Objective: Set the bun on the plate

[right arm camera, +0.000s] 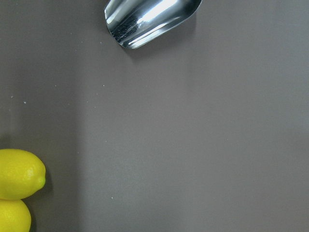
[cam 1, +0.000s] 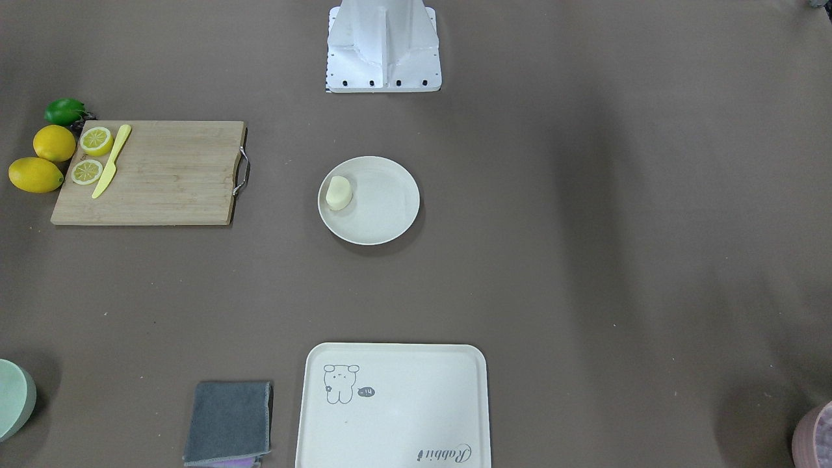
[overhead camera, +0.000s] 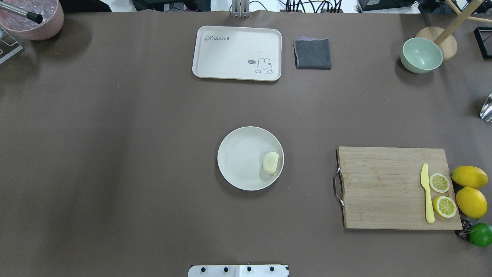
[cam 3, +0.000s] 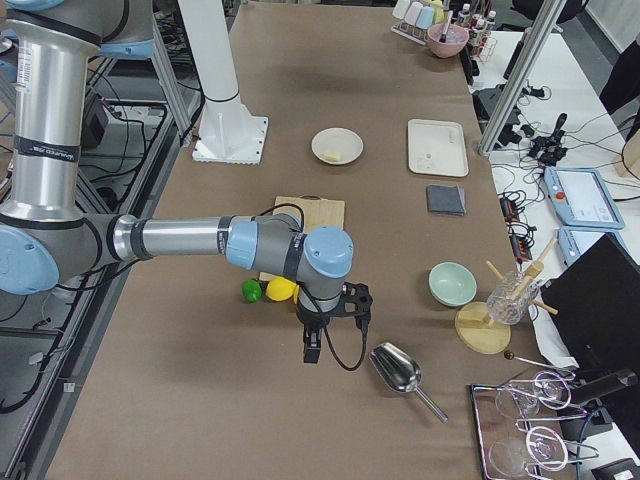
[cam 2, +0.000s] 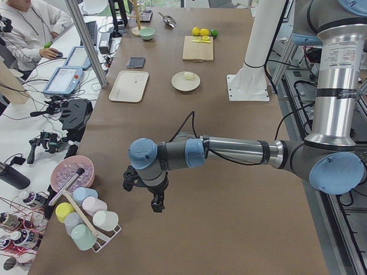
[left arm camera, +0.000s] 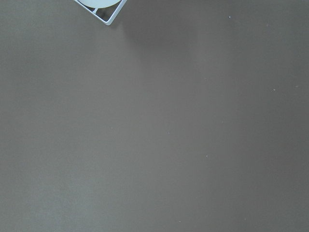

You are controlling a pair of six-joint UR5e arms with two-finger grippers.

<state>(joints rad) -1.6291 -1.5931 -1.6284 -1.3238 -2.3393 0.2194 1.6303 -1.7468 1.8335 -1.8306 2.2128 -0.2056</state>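
Note:
The pale cream bun (cam 1: 338,193) (overhead camera: 270,162) lies inside the round off-white plate (cam 1: 387,205) (overhead camera: 240,157) at the table's middle, against its rim on the robot's right side. In the side views the bun (cam 2: 188,75) (cam 3: 331,154) is a small lump on the plate (cam 2: 179,86) (cam 3: 348,138). My left gripper (cam 2: 155,201) hangs far off near the table's left end, and my right gripper (cam 3: 312,345) near the right end. Both appear only in the side views, so I cannot tell whether they are open or shut. Nothing touches the bun.
A cream tray (overhead camera: 237,52) and grey cloth (overhead camera: 312,53) lie at the far edge. A cutting board (overhead camera: 398,187) with lemon halves and a yellow knife sits right, with lemons (overhead camera: 470,188), a lime, a green bowl (overhead camera: 421,55) and a metal scoop (right arm camera: 149,20). A pink bowl (overhead camera: 36,17) stands far left.

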